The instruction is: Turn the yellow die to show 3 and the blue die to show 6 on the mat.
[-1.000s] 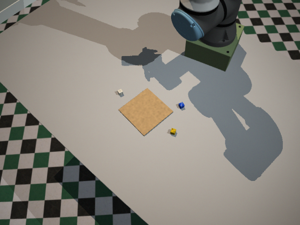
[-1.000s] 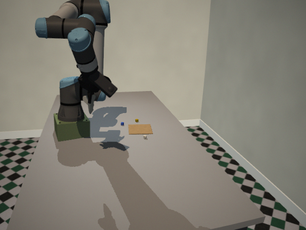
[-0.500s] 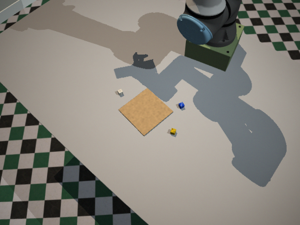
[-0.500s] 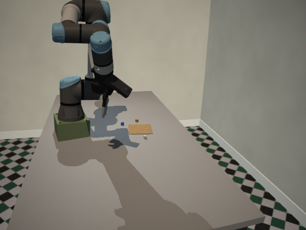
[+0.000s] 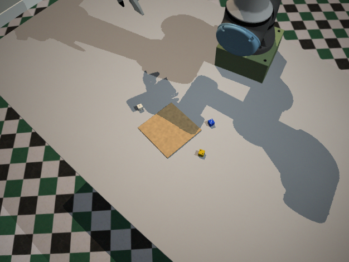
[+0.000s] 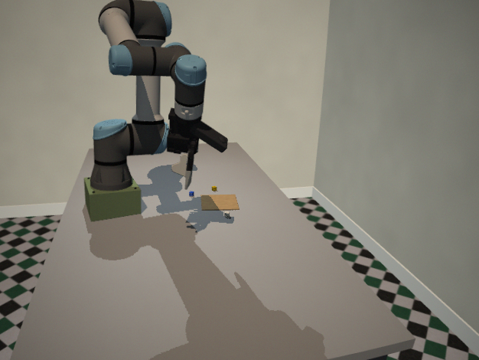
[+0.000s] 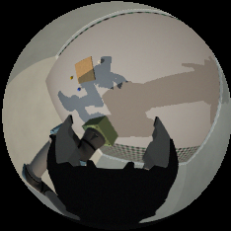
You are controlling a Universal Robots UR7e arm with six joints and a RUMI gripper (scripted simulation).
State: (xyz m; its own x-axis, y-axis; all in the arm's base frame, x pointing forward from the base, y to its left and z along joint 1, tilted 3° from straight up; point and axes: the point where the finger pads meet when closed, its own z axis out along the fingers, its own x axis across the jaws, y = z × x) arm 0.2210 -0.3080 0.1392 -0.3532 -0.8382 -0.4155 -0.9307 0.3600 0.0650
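Gripper: raised above the table, fingers fully spread, 0 objects held. White die: beside the mat, off it; leave its top number unchanged. Blue die and yellow die: both on the table, off the mat. Placement status: 0 of 2 complete. Remaining: set yellow to 3, blue to 6, place both flat; present top numbers cannot be confirmed.

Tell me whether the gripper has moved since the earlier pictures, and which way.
Yes. In the exterior view, the gripper has swung rightward, away from the green base.
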